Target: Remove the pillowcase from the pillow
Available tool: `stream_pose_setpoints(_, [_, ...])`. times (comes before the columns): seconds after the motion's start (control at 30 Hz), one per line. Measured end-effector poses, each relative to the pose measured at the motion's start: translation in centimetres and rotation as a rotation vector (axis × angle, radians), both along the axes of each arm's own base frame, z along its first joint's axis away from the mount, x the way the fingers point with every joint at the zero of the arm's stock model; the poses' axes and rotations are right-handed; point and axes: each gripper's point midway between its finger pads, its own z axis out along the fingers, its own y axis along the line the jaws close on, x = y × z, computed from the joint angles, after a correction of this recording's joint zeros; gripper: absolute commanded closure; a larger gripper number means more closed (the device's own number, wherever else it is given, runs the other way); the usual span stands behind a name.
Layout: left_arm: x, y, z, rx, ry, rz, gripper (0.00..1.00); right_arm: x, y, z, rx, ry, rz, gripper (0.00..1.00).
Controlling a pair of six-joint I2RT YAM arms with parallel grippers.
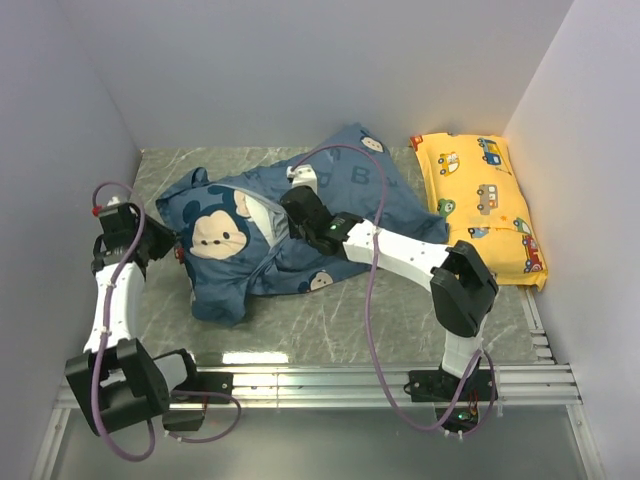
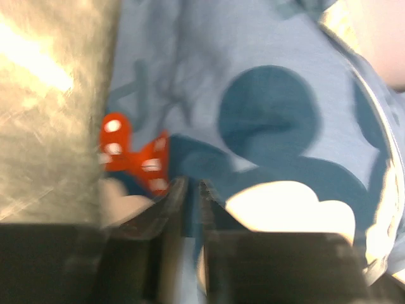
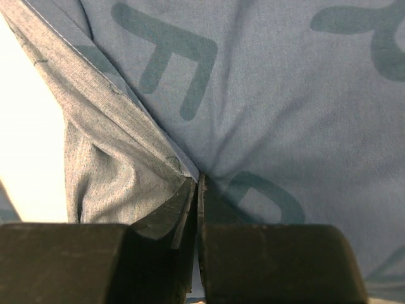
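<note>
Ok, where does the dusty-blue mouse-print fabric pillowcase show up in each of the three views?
Top external: the dusty-blue mouse-print fabric pillowcase lies crumpled mid-table, between the arms.
Left wrist: it fills the frame's right side, the left tool at its edge.
Right wrist: it fills nearly everything; the right tool pinches its hem.
Shared landmark, top and right wrist: the plump white pillow peeking from the opening.

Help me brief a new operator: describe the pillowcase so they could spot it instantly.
On the grey marbled table, look at the crumpled heap in the middle. The pillowcase is dusty-blue fabric with cartoon mouse faces and letters, unlike the yellow car-print pillow lying to its right.
</note>
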Motion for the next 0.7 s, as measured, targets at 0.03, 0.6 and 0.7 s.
stream_pose_setpoints(0.03, [0.1,-0.1,0.6,0.031,-0.005,-0.008,0.54,0.2,0.1,0.0,0.017,0.005,0.004,0.95])
stream_pose_setpoints(0.6, [-0.5,-10.5,9.6,0.251,-0.189,-0.188,0.18,0.1,1.8,-0.2,0.146,0.081,0.057,1.00])
stream_pose_setpoints(0.7, [-0.4,-13.4,7.6,0.260,-0.137,-0.248,0.13,0.1,1.8,-0.2,0.160,0.085,0.048,1.00])
